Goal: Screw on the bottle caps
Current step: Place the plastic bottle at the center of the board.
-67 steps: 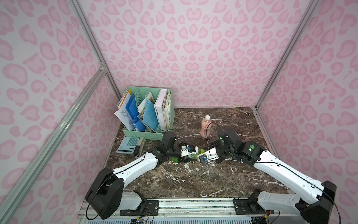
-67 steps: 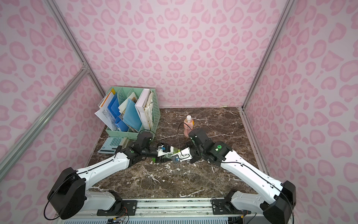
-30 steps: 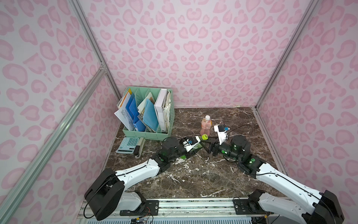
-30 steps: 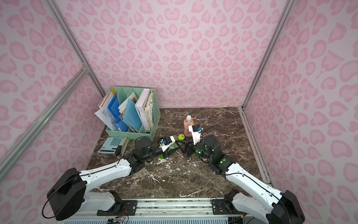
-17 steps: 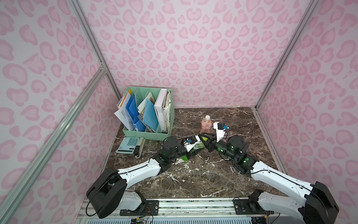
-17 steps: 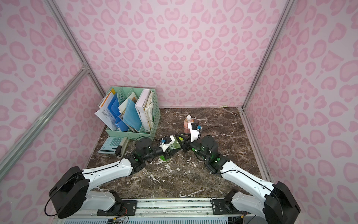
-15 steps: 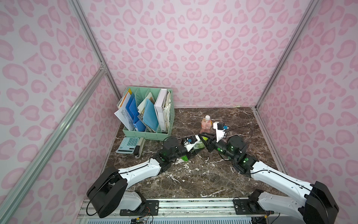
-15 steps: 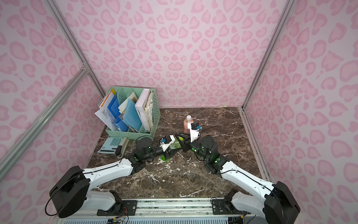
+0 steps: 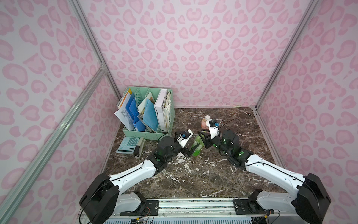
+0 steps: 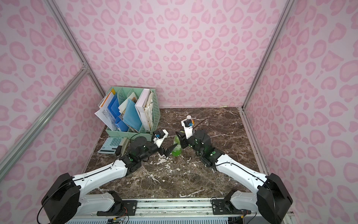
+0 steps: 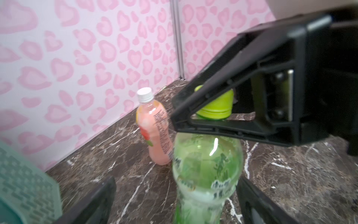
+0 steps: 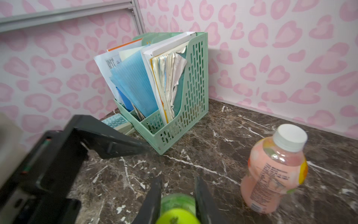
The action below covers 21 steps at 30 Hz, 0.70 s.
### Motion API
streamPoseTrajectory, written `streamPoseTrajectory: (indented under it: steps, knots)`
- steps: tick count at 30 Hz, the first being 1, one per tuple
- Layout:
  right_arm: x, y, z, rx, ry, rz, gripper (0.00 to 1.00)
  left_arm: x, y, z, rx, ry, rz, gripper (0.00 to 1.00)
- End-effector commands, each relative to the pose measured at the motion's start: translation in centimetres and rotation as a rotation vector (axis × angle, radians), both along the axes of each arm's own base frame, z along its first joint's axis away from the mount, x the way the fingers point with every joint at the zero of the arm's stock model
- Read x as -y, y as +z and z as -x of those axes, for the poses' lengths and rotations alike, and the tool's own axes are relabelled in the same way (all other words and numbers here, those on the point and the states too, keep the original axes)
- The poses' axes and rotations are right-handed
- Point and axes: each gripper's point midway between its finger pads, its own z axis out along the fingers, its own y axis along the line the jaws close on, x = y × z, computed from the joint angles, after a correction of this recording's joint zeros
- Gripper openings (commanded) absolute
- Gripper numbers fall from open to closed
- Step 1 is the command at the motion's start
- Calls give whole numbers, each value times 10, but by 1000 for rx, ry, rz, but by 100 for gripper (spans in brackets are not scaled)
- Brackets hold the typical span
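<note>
The big brown stone table (image 9: 193,174) holds nearly everything. At the back stands a green paper rack (image 9: 147,132) full of folders. A calculator (image 9: 129,144) lies just in front of it.

Over the middle of the table hangs the green bottle (image 9: 197,148), tilted. It is thin, clear plastic, so I think it is light, easy to tip, and will dent if squeezed too hard. The best place to hold it is low on its round body, so it cannot spin while the cap turns. The left gripper (image 10: 168,151) is right there by the bottle's lower part, but its jaws stand wide apart and hold nothing. I cannot tell if a finger touches the bottle.

Behind the green bottle, closer to the back wall, stands the shorter pink bottle (image 11: 155,133). The white cap (image 11: 145,94) sits on top of it, so that one looks done.

The right gripper (image 12: 177,194) is pinched tight on the yellow-green cap (image 11: 215,108), one finger on each side. The cap sits on the green bottle's neck — I cannot tell if it is twisted all the way down. It is small, hard and probably a bit slippery, so it should be pinched on its sides. With nothing else holding the bottle, I think a twist could turn the whole bottle.
</note>
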Motion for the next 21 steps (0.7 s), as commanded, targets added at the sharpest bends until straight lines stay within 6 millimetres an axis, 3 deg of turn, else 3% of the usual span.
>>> streamPoseTrajectory:
  steps: [1, 6, 11, 17, 21]
  knots:
    - [7, -7, -15, 45, -51, 83, 2, -35, -1, -14, -94, 170, 34, 99]
    - [2, -20, -27, 43, -55, 104, 3, -63, 10, -19, -108, 266, 68, 99]
    - [-2, -34, -36, 15, -55, 144, 7, -65, 7, -22, -118, 277, 60, 99]
    - [-6, -46, -38, -26, -46, 194, 20, -67, 6, -22, -113, 287, 59, 99]
    - [-7, -50, -36, -38, -41, 204, 22, -68, 6, -23, -114, 295, 54, 99]
